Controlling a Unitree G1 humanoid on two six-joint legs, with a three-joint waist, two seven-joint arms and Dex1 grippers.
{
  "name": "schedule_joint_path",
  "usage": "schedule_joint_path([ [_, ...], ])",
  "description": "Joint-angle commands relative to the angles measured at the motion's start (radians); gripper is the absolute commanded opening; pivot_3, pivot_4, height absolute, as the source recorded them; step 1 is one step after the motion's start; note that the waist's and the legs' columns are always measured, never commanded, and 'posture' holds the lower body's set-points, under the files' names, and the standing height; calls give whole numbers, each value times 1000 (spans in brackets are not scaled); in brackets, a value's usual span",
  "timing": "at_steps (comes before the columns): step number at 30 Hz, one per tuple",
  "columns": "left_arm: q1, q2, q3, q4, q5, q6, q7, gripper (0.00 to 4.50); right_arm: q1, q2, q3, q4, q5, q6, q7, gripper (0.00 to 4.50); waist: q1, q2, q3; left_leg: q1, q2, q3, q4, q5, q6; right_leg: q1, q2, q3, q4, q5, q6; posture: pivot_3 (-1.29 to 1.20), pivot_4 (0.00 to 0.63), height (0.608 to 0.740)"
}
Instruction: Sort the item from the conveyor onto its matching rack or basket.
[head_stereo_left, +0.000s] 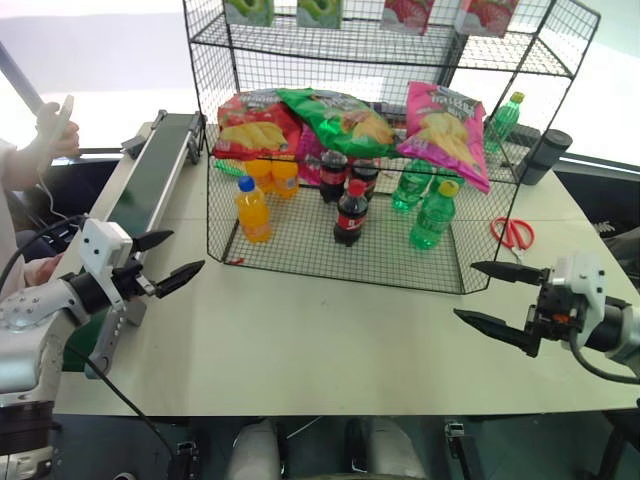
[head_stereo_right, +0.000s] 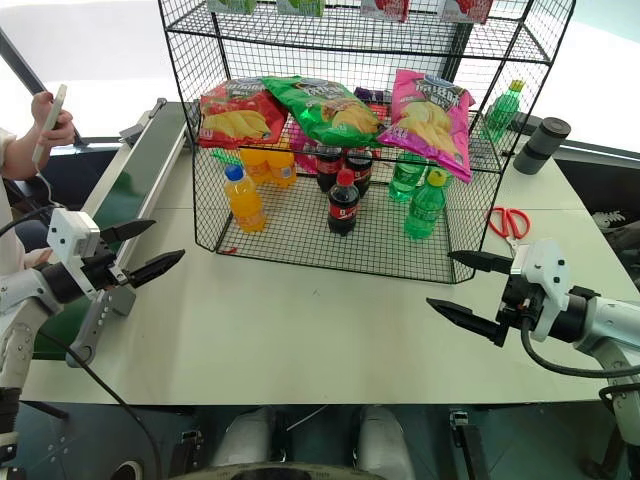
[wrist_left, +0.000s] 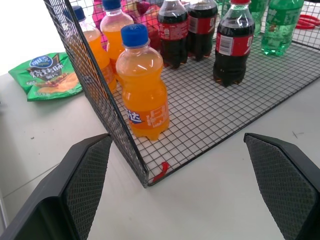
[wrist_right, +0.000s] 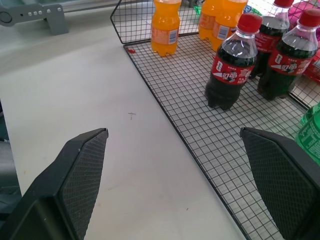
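The item, a shiny magenta-pink crisp bag (head_stereo_left: 445, 130), lies on the middle tier of the black wire rack (head_stereo_left: 400, 50), at its right end and hanging over the front edge. The dark-green conveyor (head_stereo_left: 155, 165) runs along the table's left side with nothing on its belt. My left gripper (head_stereo_left: 188, 250) hovers open and empty beside the conveyor's near end, pointing at the rack's front left corner. Off the rack's front right corner, my right gripper (head_stereo_left: 465, 290) stands open and empty above the table. The wrist views show wide-spread fingers (wrist_left: 85, 175) and fingers (wrist_right: 75, 170).
A red crisp bag (head_stereo_left: 255, 120) and a green one (head_stereo_left: 335, 115) share the tier. Orange (head_stereo_left: 252, 210), cola (head_stereo_left: 350, 212) and green bottles (head_stereo_left: 432, 215) stand in the cage. Red scissors (head_stereo_left: 512, 233) and a dark cup (head_stereo_left: 548, 155) sit right. A person's hand (head_stereo_left: 55, 125) holds a phone far left.
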Motion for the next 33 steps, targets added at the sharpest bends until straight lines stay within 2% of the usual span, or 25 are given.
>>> schedule_joint_path([
  [1, 0, -2, 10, -19, 4, -8, 16, 4500, -13, -1, -3, 3, 3, -17, 0, 4410, 0, 0, 0, 0, 0, 0, 0, 0, 0, 0, 0, 0, 0, 0, 0, 0, 150, 726],
  [5, 9, -1, 2, -38, 1, 17, 24, 4500, -11, -4, -2, 5, 1, -20, -1, 4410, 0, 0, 0, 0, -1, 0, 0, 0, 0, 0, 0, 0, 0, 0, 0, 0, 150, 726],
  [13, -13, -22, -1, -3, 22, -54, 14, 4500, -17, 1, 15, 20, -18, -42, -1, 4410, 0, 0, 0, 0, -1, 0, 0, 0, 0, 0, 0, 0, 0, 0, 0, 0, 150, 726],
  [16, 1, -5, -23, -4, 48, -15, 22, 4500, -15, 2, 21, 28, -26, -57, 4, 4410, 0, 0, 0, 0, -2, 0, 0, 0, 0, 0, 0, 0, 0, 0, 0, 0, 150, 726],
  [21, -32, -41, -23, 13, 46, -61, 30, 4500, -43, 5, 36, 54, -36, -74, -4, 4410, 0, 0, 0, 0, -2, 0, 1, 0, 0, 1, 0, 0, 0, 0, 0, 0, 150, 726],
  [33, -22, -42, -29, 42, 49, -103, 5, 4500, -42, 14, 60, 73, -61, -109, -3, 4410, 0, 0, 0, 0, -2, 0, 1, 1, -1, 1, 0, 0, 1, 0, 0, 0, 150, 726],
])
